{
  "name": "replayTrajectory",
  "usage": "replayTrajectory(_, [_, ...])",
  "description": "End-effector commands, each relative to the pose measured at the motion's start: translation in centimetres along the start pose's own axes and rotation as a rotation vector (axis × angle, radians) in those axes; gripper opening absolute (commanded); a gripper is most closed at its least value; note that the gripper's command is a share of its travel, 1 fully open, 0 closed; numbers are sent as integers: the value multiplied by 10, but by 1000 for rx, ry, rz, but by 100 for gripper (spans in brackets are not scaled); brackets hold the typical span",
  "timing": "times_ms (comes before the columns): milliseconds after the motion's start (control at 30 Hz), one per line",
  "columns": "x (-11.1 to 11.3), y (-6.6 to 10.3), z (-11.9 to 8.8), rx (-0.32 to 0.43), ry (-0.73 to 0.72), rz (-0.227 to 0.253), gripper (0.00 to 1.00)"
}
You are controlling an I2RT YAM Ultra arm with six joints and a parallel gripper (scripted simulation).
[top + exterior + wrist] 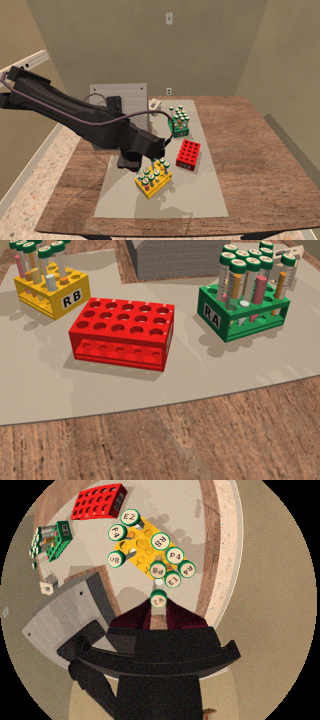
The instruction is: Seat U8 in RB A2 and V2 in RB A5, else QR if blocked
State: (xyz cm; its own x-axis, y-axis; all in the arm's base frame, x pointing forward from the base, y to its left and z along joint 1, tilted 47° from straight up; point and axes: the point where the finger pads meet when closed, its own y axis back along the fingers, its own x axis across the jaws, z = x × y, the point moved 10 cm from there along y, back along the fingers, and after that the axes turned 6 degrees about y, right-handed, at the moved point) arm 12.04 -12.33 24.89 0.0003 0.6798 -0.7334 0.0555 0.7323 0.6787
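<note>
Between the gripper's fingertips (pixel 132 169): apparently V2 (pixel 138 170) (pixel 158 599), clamped
Just beyond, in RB (pixel 160 184) (pixel 58 311) (pixel 137 565): U8 (pixel 153 160) (pixel 66 241) (pixel 116 559), probably placed
Left to do: V2's seating, release, DONE (pixel 155 103) (pixel 289 272) (pixel 47 586)

Light switch (pixel 169 18) on back wall; outlet (pixel 168 91) below it; baseboard (pixel 305 227) along right wall.

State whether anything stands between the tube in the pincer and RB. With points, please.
Nothing visible stands between the tube (pixel 138 175) (pixel 158 599) and RB (pixel 159 187) (pixel 58 310) (pixel 134 545), though a capped neighbour (pixel 157 570) looks close beside its path.
</note>
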Motion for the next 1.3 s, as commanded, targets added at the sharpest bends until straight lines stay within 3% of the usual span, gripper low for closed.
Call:
replayTrajectory(0, [2, -1, -4, -19, -3, -3, 0])
replayTrajectory(1267, [2, -21, -1, -6, 10, 2, 0])
